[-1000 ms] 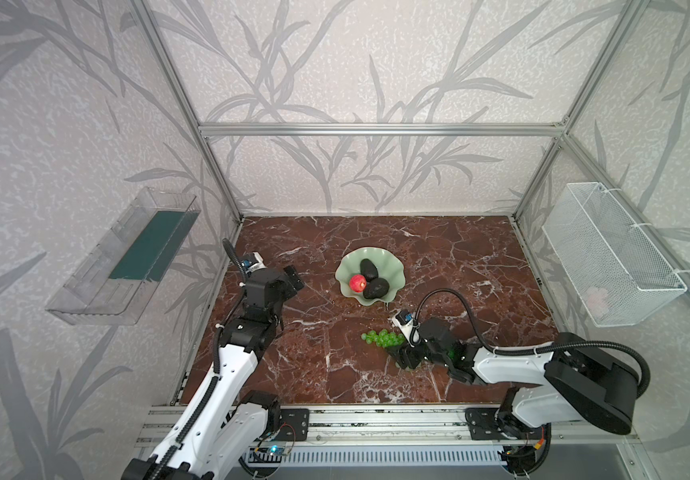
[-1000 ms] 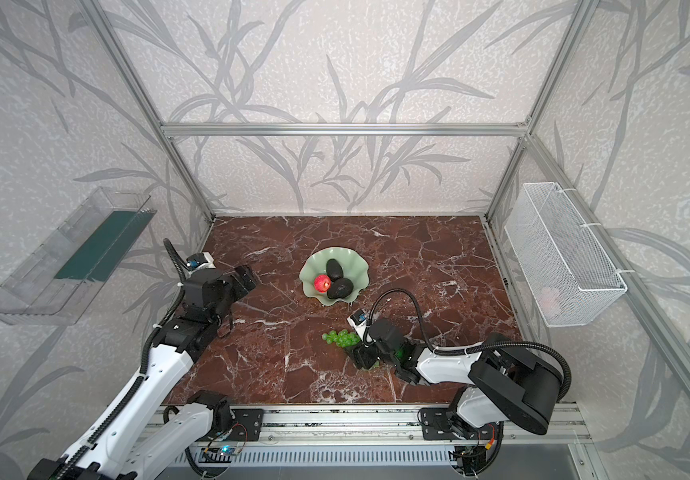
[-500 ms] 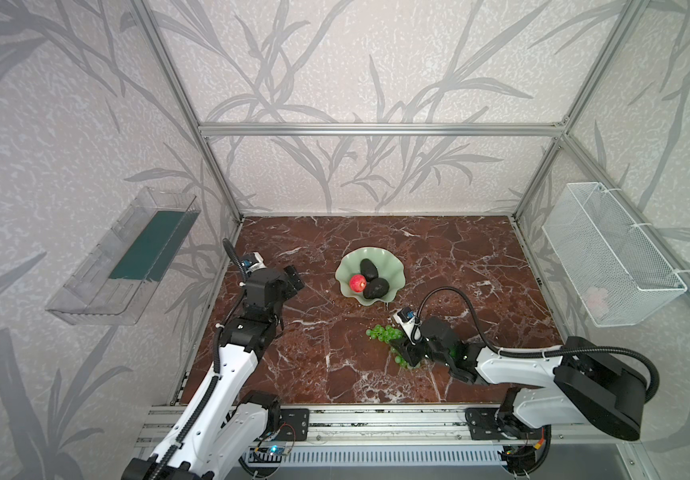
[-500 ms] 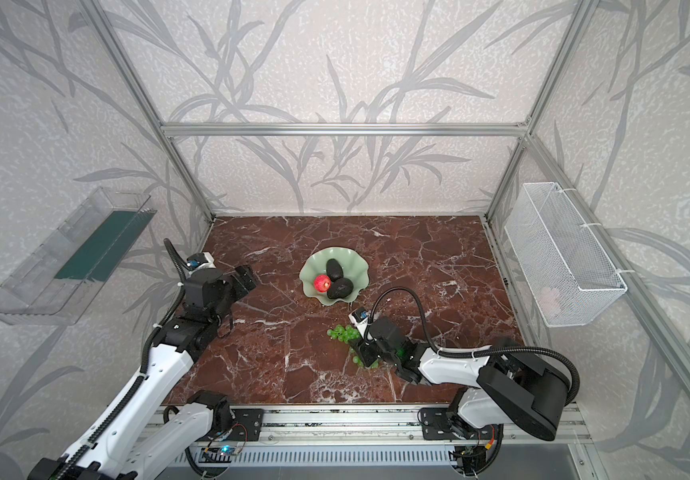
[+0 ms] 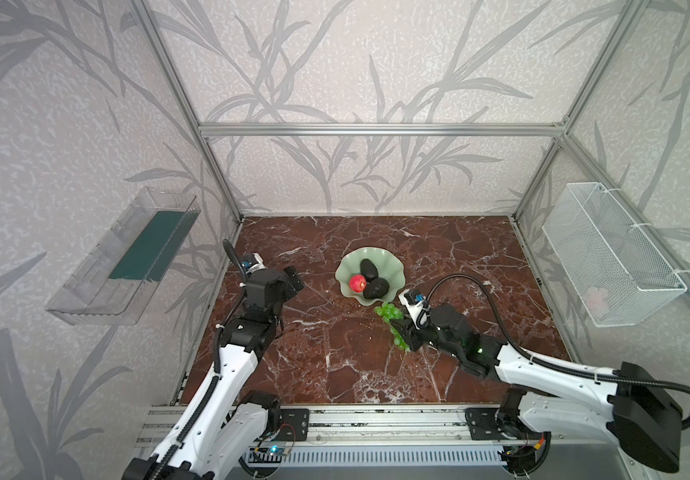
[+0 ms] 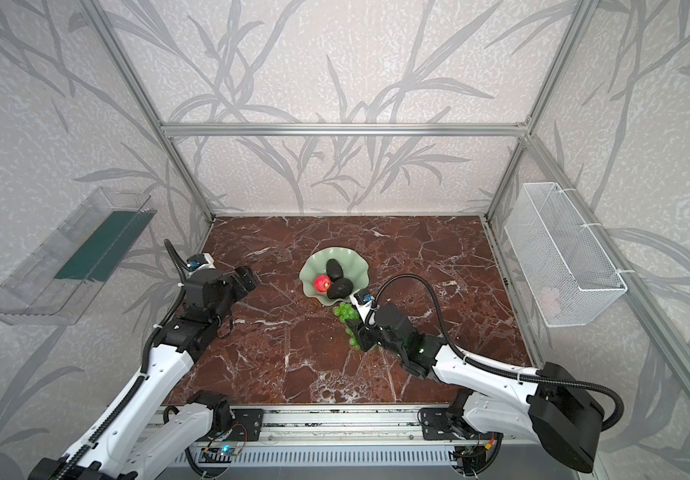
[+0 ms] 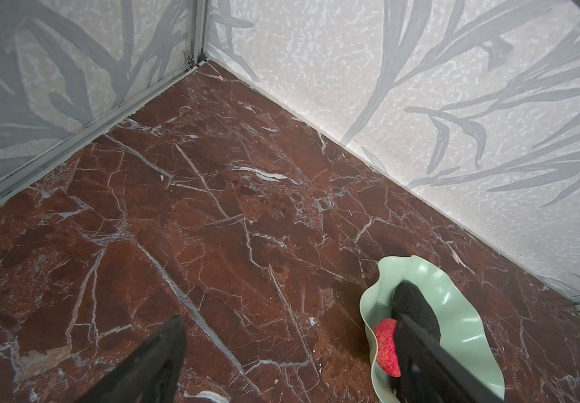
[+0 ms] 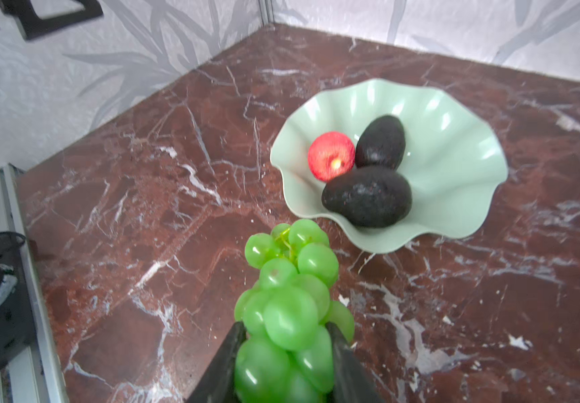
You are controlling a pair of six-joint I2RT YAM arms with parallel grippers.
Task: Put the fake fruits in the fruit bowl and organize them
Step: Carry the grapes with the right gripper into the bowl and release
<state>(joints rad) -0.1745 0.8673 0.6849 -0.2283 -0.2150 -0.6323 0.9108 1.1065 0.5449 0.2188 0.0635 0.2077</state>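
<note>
While beside bowl (image 8: 456, 115), grapes (image 8: 292, 307) inside tool (image 8: 285, 326)

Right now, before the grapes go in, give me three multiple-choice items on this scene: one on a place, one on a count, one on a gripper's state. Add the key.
1. Where are the grapes relative to the fruit bowl?
A inside it
B clamped in the right gripper, outside its rim
C lying free, touched by nothing

2. How many fruits lie in the bowl?
A two
B three
C four

3. The left gripper is:
A open, holding nothing
B shut on a fruit
C shut, with nothing between its fingers

Key:
1 B: the right wrist view shows both fingers pinching the bunch short of the rim.
2 B: one apple and two avocados.
3 A: its fingers stand wide apart over bare tabletop.
</note>
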